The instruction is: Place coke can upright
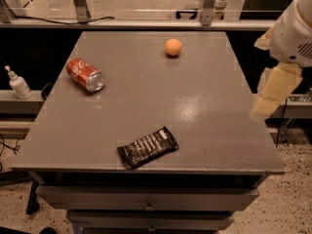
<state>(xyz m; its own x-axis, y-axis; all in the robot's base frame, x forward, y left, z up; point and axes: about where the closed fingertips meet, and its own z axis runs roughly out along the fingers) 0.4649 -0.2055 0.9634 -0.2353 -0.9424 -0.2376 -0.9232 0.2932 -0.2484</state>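
The coke can [85, 74] is red with white script and a silver end. It lies on its side at the left of the grey table [195, 106], its silver end pointing toward the front right. My gripper [274, 90] is beige, under a white arm, and hangs at the table's right edge, far from the can and above the table's level. It holds nothing that I can see.
An orange ball [173, 47] sits at the back middle of the table. A black snack bar wrapper [147, 147] lies near the front edge. A small white pump bottle [18, 83] stands on a ledge off the table's left side. Drawers are below the front edge.
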